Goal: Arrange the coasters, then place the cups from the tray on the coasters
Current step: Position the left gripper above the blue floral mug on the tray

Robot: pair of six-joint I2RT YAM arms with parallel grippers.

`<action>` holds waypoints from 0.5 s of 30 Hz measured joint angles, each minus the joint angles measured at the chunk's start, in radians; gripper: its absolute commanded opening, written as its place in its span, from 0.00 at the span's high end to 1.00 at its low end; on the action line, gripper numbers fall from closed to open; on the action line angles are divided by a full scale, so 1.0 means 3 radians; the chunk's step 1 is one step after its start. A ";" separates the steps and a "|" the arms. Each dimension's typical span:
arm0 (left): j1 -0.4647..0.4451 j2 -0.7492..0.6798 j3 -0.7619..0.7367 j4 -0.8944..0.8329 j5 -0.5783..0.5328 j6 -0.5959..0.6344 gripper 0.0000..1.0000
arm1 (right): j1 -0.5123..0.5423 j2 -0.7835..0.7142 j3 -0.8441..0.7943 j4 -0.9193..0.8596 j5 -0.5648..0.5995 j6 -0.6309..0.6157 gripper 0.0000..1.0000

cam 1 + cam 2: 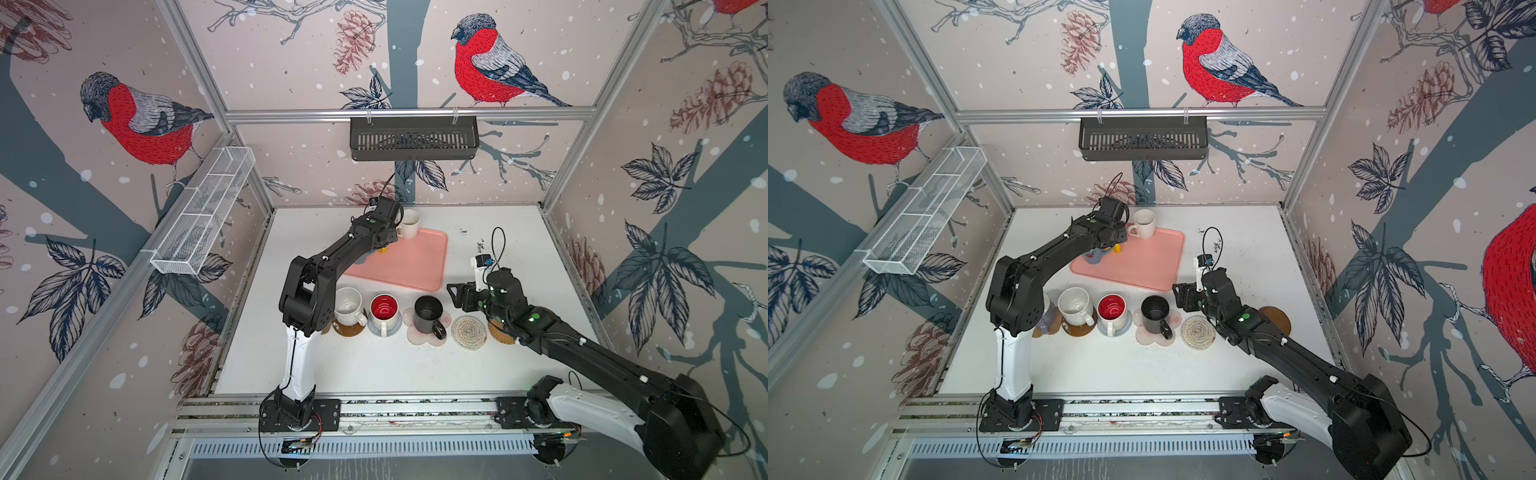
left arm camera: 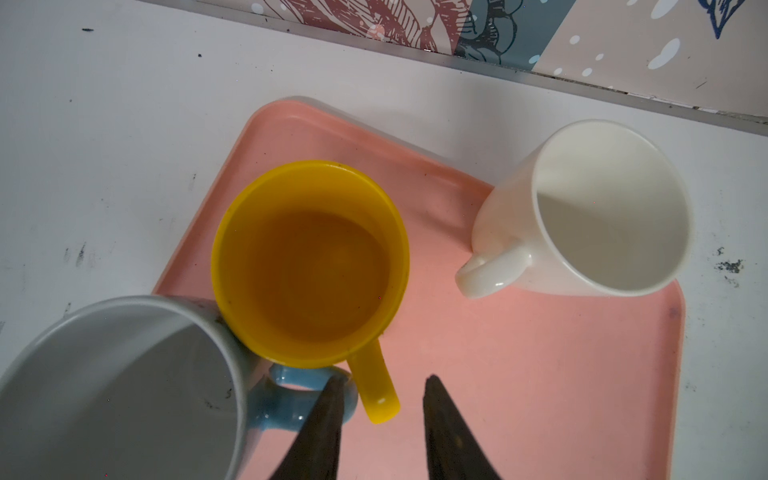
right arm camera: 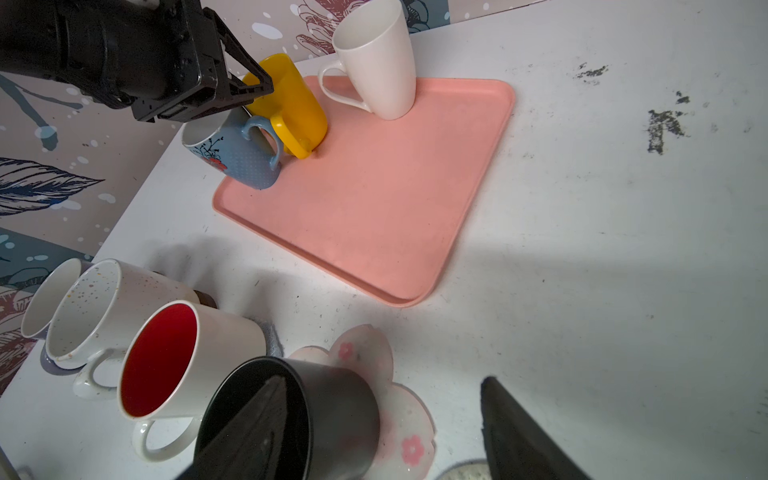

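On the salmon tray (image 2: 540, 374) stand a yellow mug (image 2: 307, 266), a mug with a blue handle (image 2: 116, 395) and a plain white mug (image 2: 602, 208). My left gripper (image 2: 384, 380) hovers there, open by a narrow gap, its fingers on either side of the yellow mug's handle without touching it. In front of the tray, the speckled mug (image 1: 348, 305), the red-inside mug (image 1: 383, 309) and the black mug (image 1: 428, 313) each sit on a coaster; the black one is on the flower coaster (image 1: 419, 338). My right gripper (image 1: 453, 293) is open and empty, just right of the black mug.
A cream rope coaster (image 1: 469, 331) lies bare, a rattan coaster (image 1: 498, 332) shows partly under my right arm, and a brown disc (image 1: 1279, 318) lies further right. A pale mug (image 1: 1048, 316) stands behind my left arm. A black slotted basket (image 1: 413, 137) hangs on the back wall.
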 measured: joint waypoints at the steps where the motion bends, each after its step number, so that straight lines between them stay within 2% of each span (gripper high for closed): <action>1: 0.0003 0.0000 0.0000 0.0001 0.0023 0.0001 0.66 | 0.0000 0.0006 0.0000 0.0000 0.0000 0.0000 0.26; 15: 0.0028 -0.0003 -0.0028 -0.0014 0.0117 -0.0003 0.72 | -0.0008 0.0050 -0.0004 0.0051 -0.0001 0.0000 0.26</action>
